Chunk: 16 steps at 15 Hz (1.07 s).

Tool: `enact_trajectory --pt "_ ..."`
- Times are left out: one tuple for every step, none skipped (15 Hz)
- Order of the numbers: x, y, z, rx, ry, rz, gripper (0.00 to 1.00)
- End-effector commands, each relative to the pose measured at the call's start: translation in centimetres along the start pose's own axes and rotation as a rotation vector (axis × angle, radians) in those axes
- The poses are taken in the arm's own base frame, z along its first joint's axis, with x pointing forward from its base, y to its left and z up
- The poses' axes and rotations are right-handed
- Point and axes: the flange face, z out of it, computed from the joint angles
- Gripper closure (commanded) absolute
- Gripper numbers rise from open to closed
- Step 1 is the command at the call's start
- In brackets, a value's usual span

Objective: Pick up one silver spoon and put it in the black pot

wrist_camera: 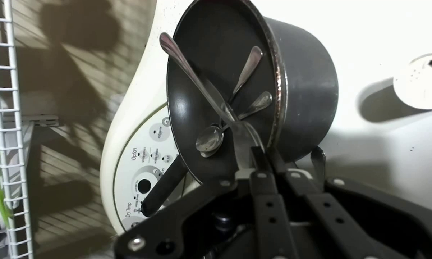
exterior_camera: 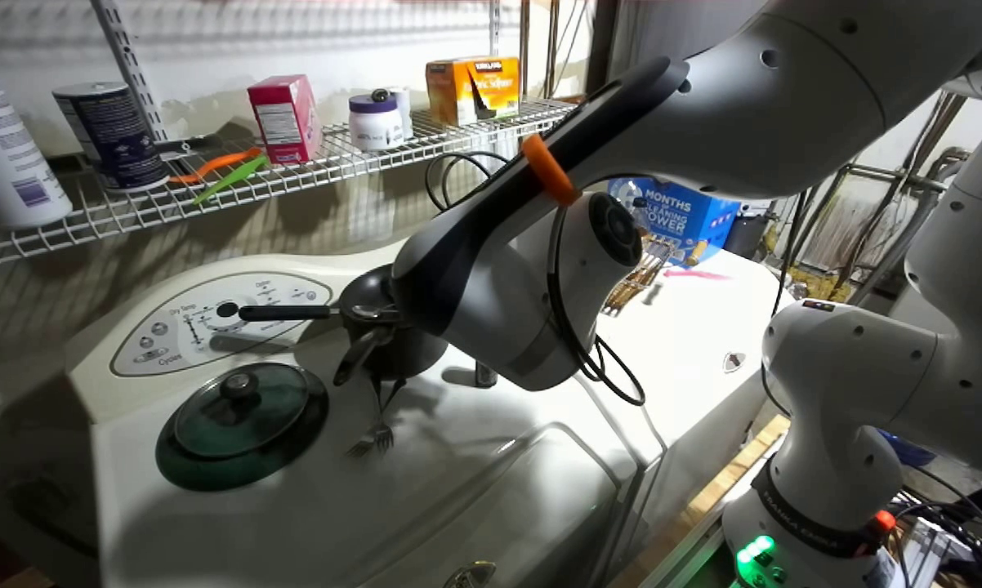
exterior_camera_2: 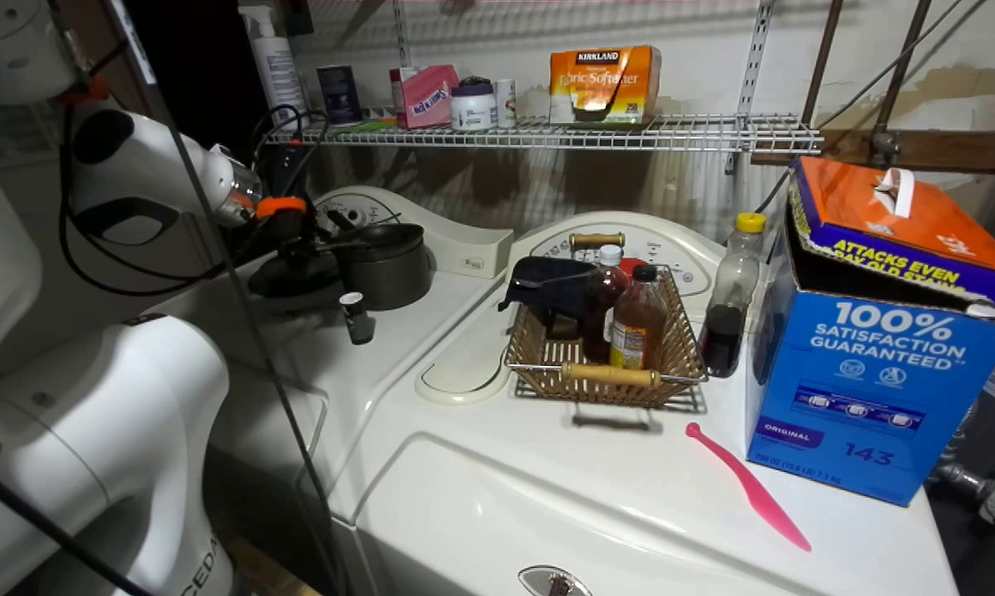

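In the wrist view we see two silver spoons [wrist_camera: 209, 138] lying inside the black pot [wrist_camera: 216, 28], one bowl overlapping the other, handles toward the rim. A longer silver utensil [wrist_camera: 201, 82], its kind unclear to us, slants across them, and its wider end disappears at the gripper [wrist_camera: 268, 153]. The two fingers are together, but whether they pinch that end or merely sit beside it we cannot make out, so we check this before anything else. If it is caught, we judge the step to be the release: we bring the handle inside the rim, lower until the metal nearly meets the bottom, part the fingers gently and rise straight up. If nothing is caught, we lift clear, spread the fingers and come down over one handle only, since overlapping pieces could snag and rise together.
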Motion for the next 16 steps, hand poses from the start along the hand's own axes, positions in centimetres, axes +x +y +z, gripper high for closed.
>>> enact_trajectory --pt "0.0 0.0 0.0 0.000 0.000 0.000 0.96" --pt "0.0 0.0 0.0 0.000 0.000 0.000 0.96" --pt "0.0 0.0 0.0 0.000 0.000 0.000 0.96" --pt "0.0 0.0 0.0 0.000 0.000 0.000 0.96" --pt "0.0 0.0 0.0 0.000 0.000 0.000 0.96" --pt "0.1 0.4 0.5 -0.008 -0.008 -0.002 0.99" --pt "0.2 0.7 1.0 -0.012 -0.012 -0.008 0.99" --pt "0.1 0.9 1.2 -0.017 -0.021 -0.017 0.99" --pt "0.1 1.3 1.5 -0.021 -0.023 -0.022 0.99" --pt "0.0 1.7 1.8 -0.028 -0.028 -0.024 0.99" --pt "0.0 2.0 2.2 -0.029 -0.028 -0.023 0.99" --pt "0.0 2.3 2.7 -0.031 -0.032 -0.025 0.99" --pt "-0.1 2.5 3.1 -0.031 -0.036 -0.024 0.99" --pt "-0.2 2.8 3.5 -0.034 -0.042 -0.019 0.99" --pt "-0.5 2.9 4.0 -0.032 -0.046 -0.016 0.99" --pt "-0.7 3.0 4.5 -0.027 -0.049 -0.015 0.99"
